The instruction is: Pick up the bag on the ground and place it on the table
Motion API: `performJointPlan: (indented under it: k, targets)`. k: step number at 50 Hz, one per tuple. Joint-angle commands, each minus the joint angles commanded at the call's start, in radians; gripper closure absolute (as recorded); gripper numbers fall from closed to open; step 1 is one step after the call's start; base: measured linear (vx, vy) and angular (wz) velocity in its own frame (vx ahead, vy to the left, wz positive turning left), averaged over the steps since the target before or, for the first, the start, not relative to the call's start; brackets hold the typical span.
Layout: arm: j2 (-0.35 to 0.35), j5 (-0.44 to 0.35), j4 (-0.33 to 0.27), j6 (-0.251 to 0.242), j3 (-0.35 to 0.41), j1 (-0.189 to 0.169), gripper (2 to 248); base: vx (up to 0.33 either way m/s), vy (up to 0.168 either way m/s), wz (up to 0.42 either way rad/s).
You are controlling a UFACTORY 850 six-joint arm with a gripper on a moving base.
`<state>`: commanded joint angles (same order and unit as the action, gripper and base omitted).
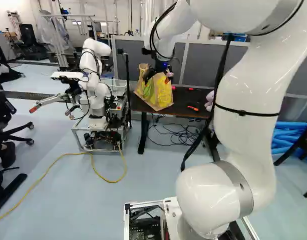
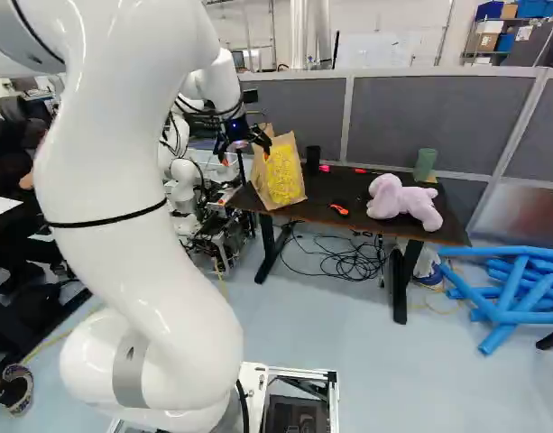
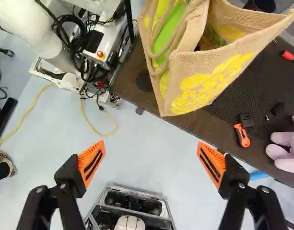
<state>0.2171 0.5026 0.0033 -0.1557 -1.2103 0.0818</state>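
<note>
Near the left end of the dark table (image 2: 317, 203), as the base views show it, a burlap tote bag (image 2: 283, 176) stands mouth up, close to the front edge. The task looks complete, and the bag's base probably keeps it upright. The gripper (image 3: 151, 163) is spread wide, apart from the bag and holding nothing, which suits backing away without snagging the drooping handles (image 3: 171, 40). Toward the right end lies a lilac plush toy (image 2: 404, 200); an orange utility knife (image 3: 241, 135) rests by the front edge, perhaps laid aside. Yellow print covers the bag's side, but no words are legible.
</note>
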Motion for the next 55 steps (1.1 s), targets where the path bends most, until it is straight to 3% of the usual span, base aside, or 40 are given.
performJointPlan:
  k: [55]
  targets:
    - [-0.271,-0.750,-0.002,0.085,0.613,-0.045,3,0.000,0.000,0.000]
